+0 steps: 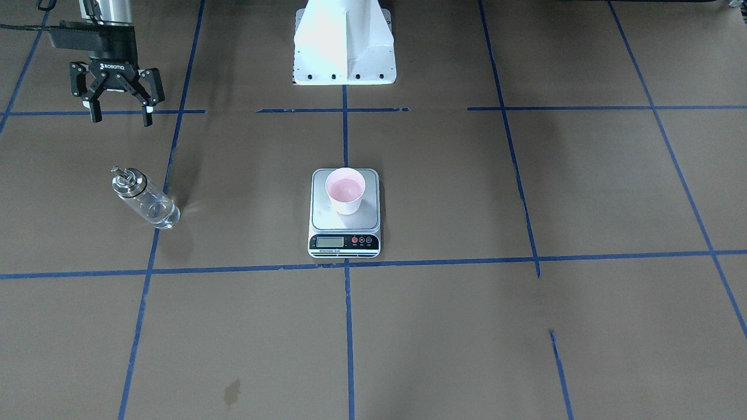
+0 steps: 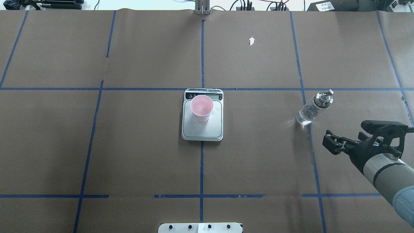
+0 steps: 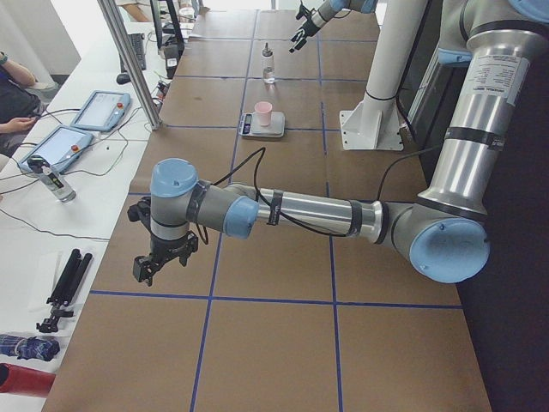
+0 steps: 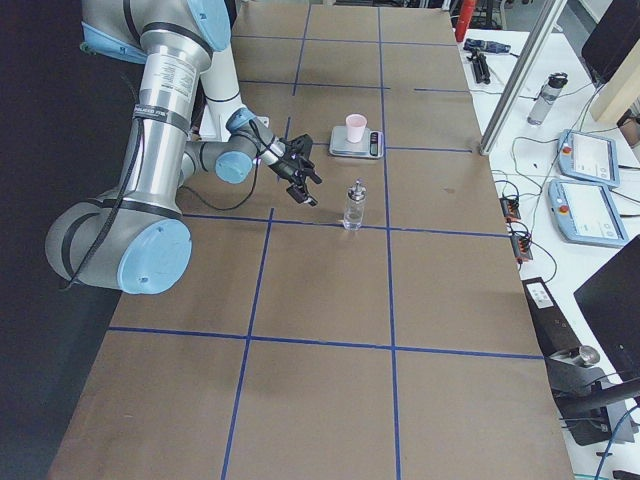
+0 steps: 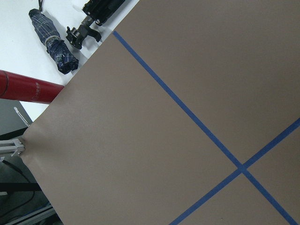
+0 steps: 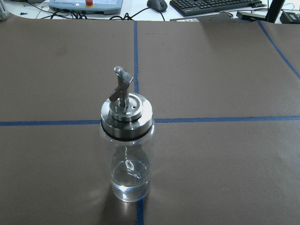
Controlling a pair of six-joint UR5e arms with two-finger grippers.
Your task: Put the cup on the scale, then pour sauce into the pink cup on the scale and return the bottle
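Note:
The pink cup (image 1: pixel 345 189) stands upright on the silver platform of the scale (image 1: pixel 344 224), near the middle of it. The glass bottle (image 1: pixel 146 198) stands upright on the table well to the scale's side, silver cap and spout on top. A little clear sauce (image 6: pixel 126 185) lies in its bottom. My right gripper (image 1: pixel 121 119) hangs open and empty on the robot's side of the bottle, apart from it. My left gripper (image 3: pixel 154 266) hovers over the table's far left end and shows only in the exterior left view, open and empty.
The white robot pedestal (image 1: pixel 344 44) stands behind the scale. Blue tape lines (image 1: pixel 348 326) grid the brown table cover. Past the table's left end lie a folded umbrella (image 5: pixel 54 44), a red tube (image 5: pixel 28 87) and a tripod (image 5: pixel 96 14). Tablets (image 3: pixel 99 110) and a person's arm (image 3: pixel 17 124) are at the operators' side.

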